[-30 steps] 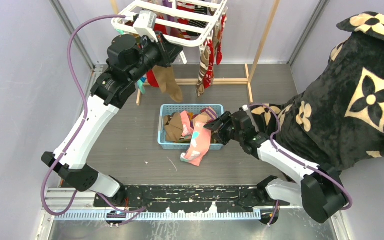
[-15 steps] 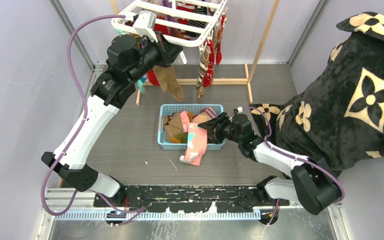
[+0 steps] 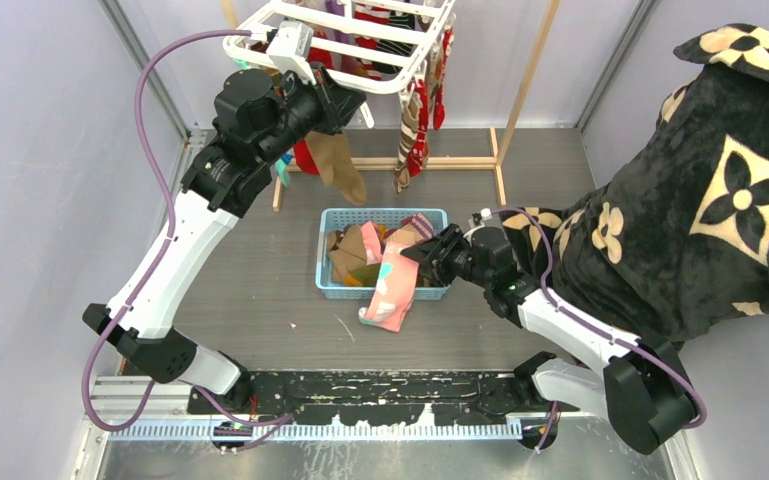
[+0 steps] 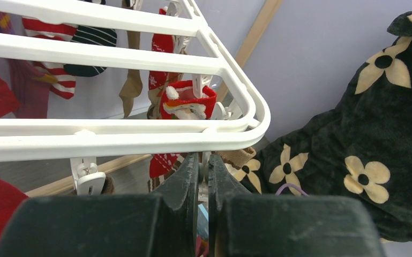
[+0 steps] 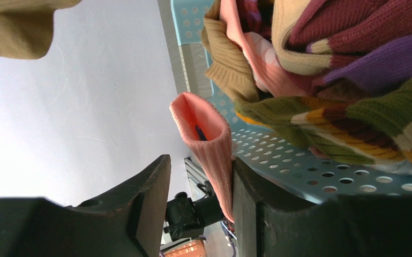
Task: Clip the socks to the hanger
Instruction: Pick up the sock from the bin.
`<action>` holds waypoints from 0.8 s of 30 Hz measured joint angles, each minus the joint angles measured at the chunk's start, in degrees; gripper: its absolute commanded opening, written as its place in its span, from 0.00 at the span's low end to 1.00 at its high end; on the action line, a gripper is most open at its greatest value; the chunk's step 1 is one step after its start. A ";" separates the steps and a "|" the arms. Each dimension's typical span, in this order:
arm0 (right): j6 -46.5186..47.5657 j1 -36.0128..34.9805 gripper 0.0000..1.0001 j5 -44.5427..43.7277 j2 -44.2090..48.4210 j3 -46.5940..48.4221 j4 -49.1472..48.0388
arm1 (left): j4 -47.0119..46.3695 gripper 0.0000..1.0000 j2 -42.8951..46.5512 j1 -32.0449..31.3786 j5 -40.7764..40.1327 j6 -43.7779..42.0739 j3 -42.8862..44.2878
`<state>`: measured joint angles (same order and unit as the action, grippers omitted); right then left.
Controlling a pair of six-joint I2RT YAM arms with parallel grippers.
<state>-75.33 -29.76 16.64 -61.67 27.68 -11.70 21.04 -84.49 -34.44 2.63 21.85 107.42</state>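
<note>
The white hanger (image 3: 360, 50) hangs at the top, with several socks (image 3: 415, 115) clipped to it. My left gripper (image 3: 345, 105) is up under its front rail (image 4: 139, 136), shut on a small white clip (image 4: 202, 162). A brown sock (image 3: 340, 165) dangles just below it. My right gripper (image 3: 418, 250) is open at the blue basket (image 3: 380, 215). A pink sock (image 3: 390, 285) drapes over the basket's front wall. In the right wrist view its cuff (image 5: 209, 139) stands between my open jaws, against the right finger (image 5: 246, 198).
The basket holds several more socks (image 3: 360, 255) in brown, striped and purple. A large black floral blanket (image 3: 700, 190) fills the right side, beside my right arm. A pale wooden frame (image 3: 520, 90) stands behind the hanger. Grey walls close both sides.
My right arm has shifted at the basket's front edge, and the pink sock has slid slightly left. The left arm and the brown sock have stayed where they were.
</note>
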 measured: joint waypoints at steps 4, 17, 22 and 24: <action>0.20 0.00 0.40 0.07 -3.32 0.04 -2.01 | 0.00 0.00 0.00 0.00 0.00 0.00 0.00; 5.14 0.00 0.35 0.17 -4.57 2.05 -7.37 | 0.04 0.00 0.00 0.00 0.00 -0.02 0.00; 6.05 0.00 0.25 0.70 -6.34 2.64 -9.25 | 0.07 0.00 0.00 0.00 0.00 0.00 0.00; 6.19 0.00 0.17 0.72 -7.13 2.64 -9.66 | 0.07 0.00 0.00 0.02 0.00 -0.02 0.00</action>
<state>-69.14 -29.76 17.37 -68.79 30.33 -21.37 21.10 -84.49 -34.41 2.63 21.82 107.42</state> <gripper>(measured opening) 0.276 0.058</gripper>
